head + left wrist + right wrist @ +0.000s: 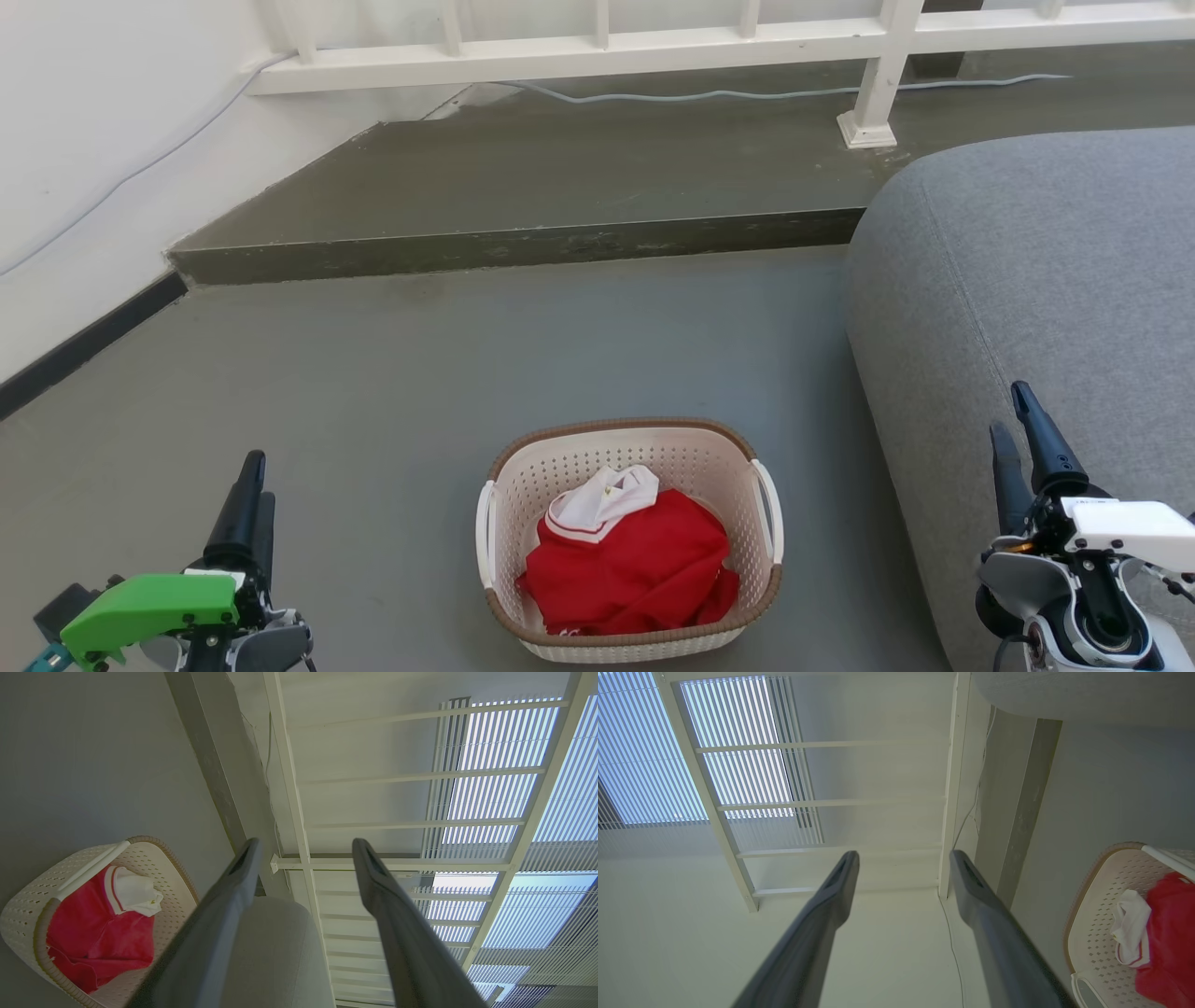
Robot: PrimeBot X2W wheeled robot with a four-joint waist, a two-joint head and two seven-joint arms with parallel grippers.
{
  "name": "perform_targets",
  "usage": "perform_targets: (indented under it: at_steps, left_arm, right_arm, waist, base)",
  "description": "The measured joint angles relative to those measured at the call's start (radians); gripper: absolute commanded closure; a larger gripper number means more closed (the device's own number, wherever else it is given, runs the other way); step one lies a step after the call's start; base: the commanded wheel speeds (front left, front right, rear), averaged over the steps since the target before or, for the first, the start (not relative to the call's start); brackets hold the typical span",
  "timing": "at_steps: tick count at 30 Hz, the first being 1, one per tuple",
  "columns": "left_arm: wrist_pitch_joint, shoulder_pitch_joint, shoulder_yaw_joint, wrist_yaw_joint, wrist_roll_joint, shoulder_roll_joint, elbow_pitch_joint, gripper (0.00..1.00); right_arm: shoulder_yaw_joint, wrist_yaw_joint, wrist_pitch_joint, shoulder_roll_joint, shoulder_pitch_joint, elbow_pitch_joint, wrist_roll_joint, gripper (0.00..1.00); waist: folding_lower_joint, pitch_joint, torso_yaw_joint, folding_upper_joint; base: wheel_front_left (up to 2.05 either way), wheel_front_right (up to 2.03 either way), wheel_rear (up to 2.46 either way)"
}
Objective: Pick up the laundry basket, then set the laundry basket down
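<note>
The laundry basket (695, 467) sits on the grey floor in the lower middle of the head view, cream with perforated walls, a brown rim and white side handles. A red garment with a white collar (627, 560) lies inside it. The basket also appears at the lower left of the left wrist view (28, 914) and at the right edge of the right wrist view (1097, 933). My left gripper (250, 476) stands open at the lower left, well apart from the basket. My right gripper (1013, 415) stands open at the lower right, over the sofa's edge. Nothing lies between either pair of fingers.
A grey sofa (1046, 280) fills the right side, close to the basket. A raised concrete step (523, 243) crosses the floor behind, with a white railing (597, 51) and a cable (747, 93) on it. A white wall (84, 187) with a dark skirting runs along the left.
</note>
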Motion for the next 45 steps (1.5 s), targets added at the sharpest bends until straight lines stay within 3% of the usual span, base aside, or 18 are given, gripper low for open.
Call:
perform_targets:
  at_steps: [18,33,45]
  left_arm:
    - [-0.068,-0.006,-0.072,0.000,0.193,0.035,-0.027,0.00]
    - [-0.120,-0.014,-0.103,0.013,0.484,0.063,-0.059,0.00]
    - [-0.162,-0.016,-0.155,0.064,0.720,0.069,-0.069,0.00]
  right_arm:
    - [0.078,0.000,-0.075,-0.051,-0.004,-0.046,-0.175,0.00]
    - [0.113,0.000,-0.128,-0.097,-0.015,-0.058,-0.435,0.00]
    - [0.160,-0.009,-0.168,-0.114,-0.026,-0.088,-0.668,0.00]
  waist:
    - [0.0000,0.003,-0.003,0.0000]
    - [0.0000,0.004,-0.007,0.0000]
    - [0.0000,0.006,-0.009,0.0000]
  base:
    - [0.00,0.00,0.00]
    - [0.00,0.00,0.00]
    - [0.00,0.00,0.00]
